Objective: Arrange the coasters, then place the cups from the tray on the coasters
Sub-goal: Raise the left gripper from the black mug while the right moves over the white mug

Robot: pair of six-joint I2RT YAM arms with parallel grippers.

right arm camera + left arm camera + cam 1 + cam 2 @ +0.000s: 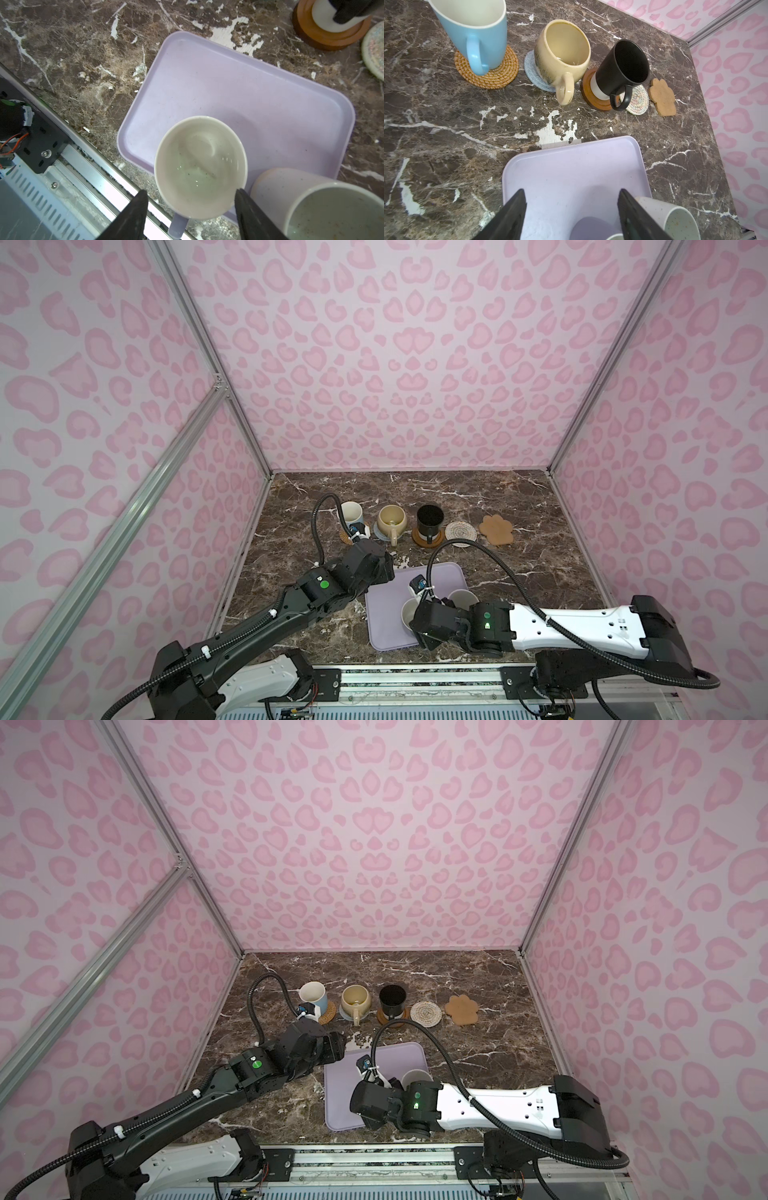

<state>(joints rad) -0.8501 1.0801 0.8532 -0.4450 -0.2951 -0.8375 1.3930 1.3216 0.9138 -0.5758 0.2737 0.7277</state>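
At the back stand the light blue cup [473,31] on the orange coaster [500,76], the pale yellow cup [562,54] on the blue-grey coaster [531,72], and the black cup [623,66] on the wooden coaster [588,93]. The cream coaster [460,533] and the tan flower coaster [497,529] lie bare. On the lavender tray [249,93] stand the lavender cup [199,166] and the speckled cup [311,207]. My right gripper [191,191] hangs open over the lavender cup, its jaws either side of the handle [178,226]. My left gripper [571,190] is open above the tray.
The tray [444,576] sits near the table's front edge, beside the metal rail [87,166]. Pink patterned walls close in the left, right and back. Brown marble lies bare between the coaster row and the tray.
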